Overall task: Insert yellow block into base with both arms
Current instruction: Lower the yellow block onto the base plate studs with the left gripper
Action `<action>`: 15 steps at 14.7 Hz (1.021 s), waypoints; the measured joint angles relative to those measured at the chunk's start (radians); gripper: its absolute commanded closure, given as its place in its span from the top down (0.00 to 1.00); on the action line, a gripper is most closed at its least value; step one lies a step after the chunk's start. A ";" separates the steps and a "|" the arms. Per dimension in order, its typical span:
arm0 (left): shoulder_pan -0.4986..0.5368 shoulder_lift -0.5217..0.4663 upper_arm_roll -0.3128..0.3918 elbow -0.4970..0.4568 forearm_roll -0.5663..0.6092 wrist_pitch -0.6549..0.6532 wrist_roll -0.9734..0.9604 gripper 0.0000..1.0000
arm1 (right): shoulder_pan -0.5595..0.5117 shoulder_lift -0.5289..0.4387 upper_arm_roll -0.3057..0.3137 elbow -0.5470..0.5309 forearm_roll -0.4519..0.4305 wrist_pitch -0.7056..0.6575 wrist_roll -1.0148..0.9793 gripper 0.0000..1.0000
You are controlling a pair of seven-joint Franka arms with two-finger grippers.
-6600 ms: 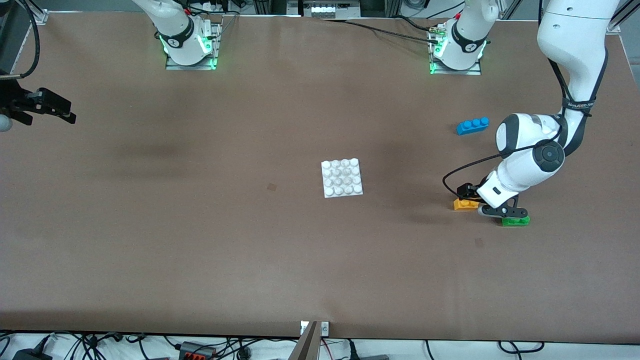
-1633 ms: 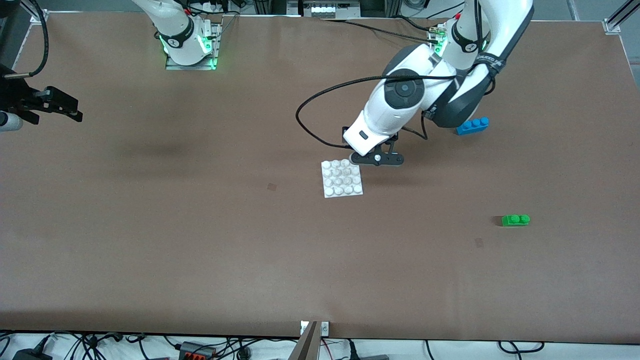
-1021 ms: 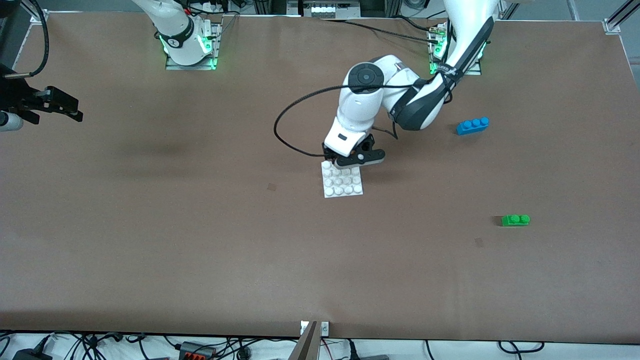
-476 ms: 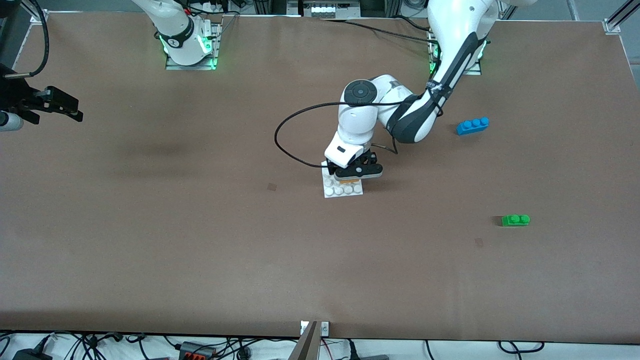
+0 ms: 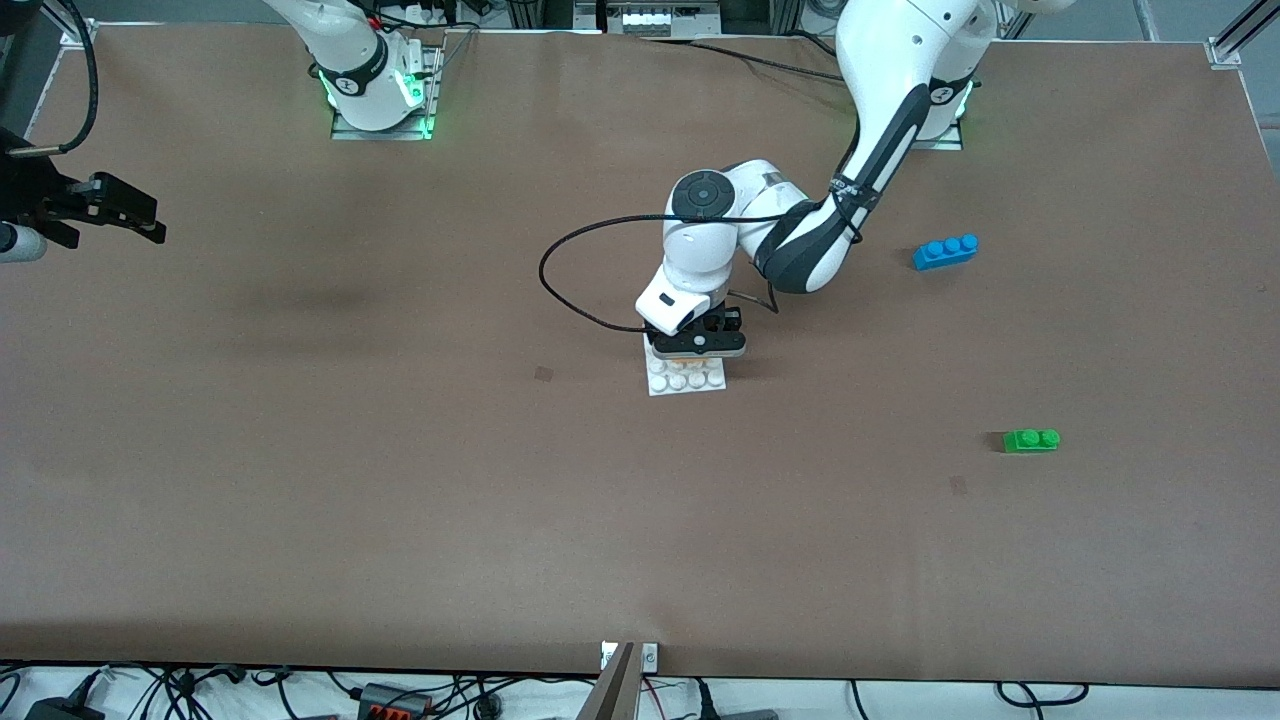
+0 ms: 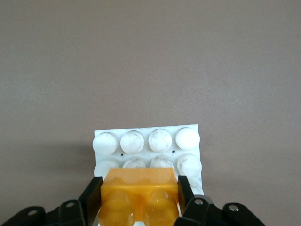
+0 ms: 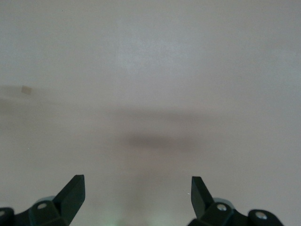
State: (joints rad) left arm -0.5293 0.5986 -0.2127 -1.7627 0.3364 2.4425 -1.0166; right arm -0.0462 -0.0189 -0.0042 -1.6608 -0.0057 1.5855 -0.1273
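Note:
The yellow block point(image 6: 141, 181) sits between the fingers of my left gripper point(image 6: 139, 194), which is shut on it, studs toward the wrist camera. The left gripper point(image 5: 700, 346) is low over the white studded base point(image 5: 686, 381) in the middle of the table. It covers the base's rows farther from the front camera. In the left wrist view two rows of the base point(image 6: 146, 140) show past the block. Whether the block touches the studs I cannot tell. My right gripper point(image 5: 148, 222) waits open over the right arm's end of the table, with nothing between its fingers point(image 7: 75, 186).
A blue three-stud brick point(image 5: 945, 250) lies toward the left arm's end of the table. A green two-stud brick point(image 5: 1031, 440) lies nearer the front camera at that end. The left arm's black cable point(image 5: 570, 300) loops beside the base.
The left gripper has picked up the yellow block from beside the green brick and carried it to low over the base's studs. The right arm has not moved.

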 measured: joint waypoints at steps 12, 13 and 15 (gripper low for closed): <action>0.007 0.021 -0.023 0.008 -0.008 0.022 0.002 0.58 | 0.000 0.000 0.000 0.000 0.000 -0.026 0.004 1.00; 0.008 0.021 -0.026 0.008 -0.009 0.022 0.000 0.58 | 0.000 0.000 0.000 0.000 0.000 -0.026 0.004 1.00; 0.009 0.021 -0.028 0.008 -0.009 0.022 -0.004 0.58 | 0.000 0.000 0.000 0.000 0.000 -0.026 0.004 1.00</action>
State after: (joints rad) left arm -0.5206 0.6195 -0.2408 -1.7548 0.3276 2.4645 -1.0211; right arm -0.0460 -0.0189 -0.0044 -1.6607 -0.0057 1.5593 -0.1232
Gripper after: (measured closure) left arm 0.313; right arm 0.000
